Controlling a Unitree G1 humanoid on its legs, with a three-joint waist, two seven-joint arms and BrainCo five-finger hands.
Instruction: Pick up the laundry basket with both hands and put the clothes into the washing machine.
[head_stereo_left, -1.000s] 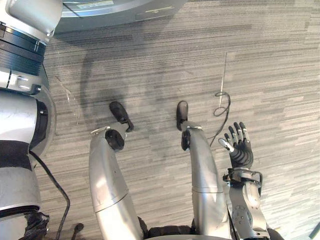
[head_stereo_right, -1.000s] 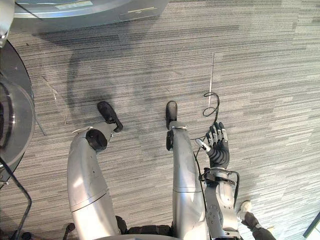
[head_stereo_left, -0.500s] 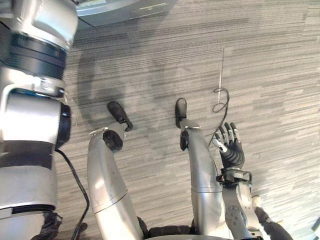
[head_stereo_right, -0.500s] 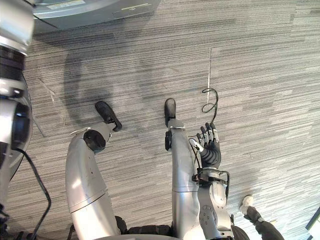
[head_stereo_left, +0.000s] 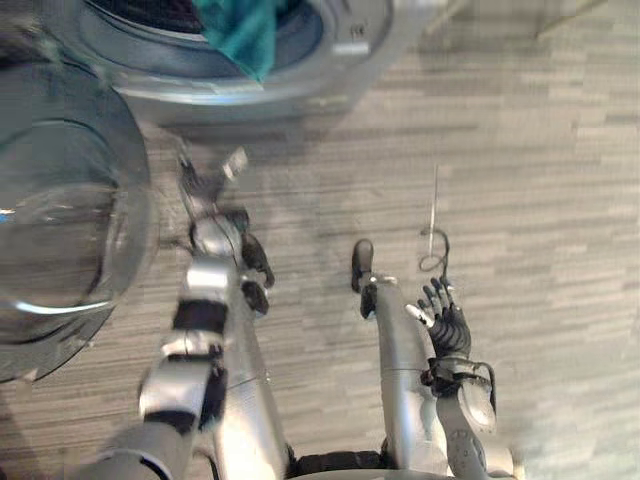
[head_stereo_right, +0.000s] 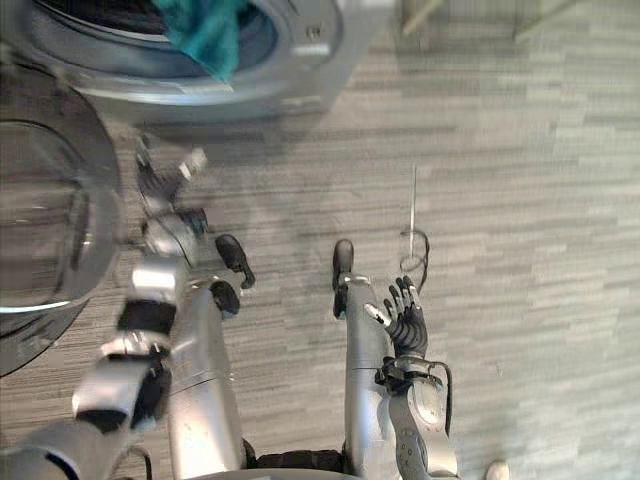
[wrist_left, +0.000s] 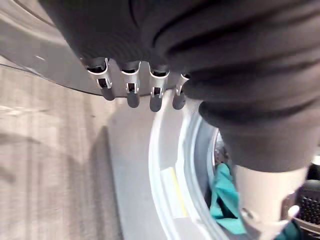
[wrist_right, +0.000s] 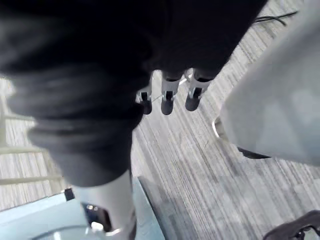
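The washing machine (head_stereo_left: 350, 60) stands at the far side of the floor with its drum open. A teal cloth (head_stereo_left: 240, 30) hangs over the drum's lower rim, and the same teal cloth (wrist_left: 222, 200) appears inside the drum in the left wrist view. My left hand (head_stereo_left: 203, 183) reaches towards the machine's front, just below the opening; its fingers (wrist_left: 130, 92) are straight and hold nothing. My right hand (head_stereo_left: 445, 325) hangs low at the right over the floor, its fingers (wrist_right: 167, 97) spread and empty.
The machine's round glass door (head_stereo_left: 60, 230) is swung open at the left, close beside my left arm. Pale frame legs (head_stereo_right: 415, 15) stand on the grey striped floor to the right of the machine. A thin pale strip (head_stereo_left: 433, 205) lies on the floor.
The whole picture has shifted, bringing the open drum, the teal cloth and the glass door into view. My left arm has come down from close to the camera and stretches towards the machine. The right hand has barely moved.
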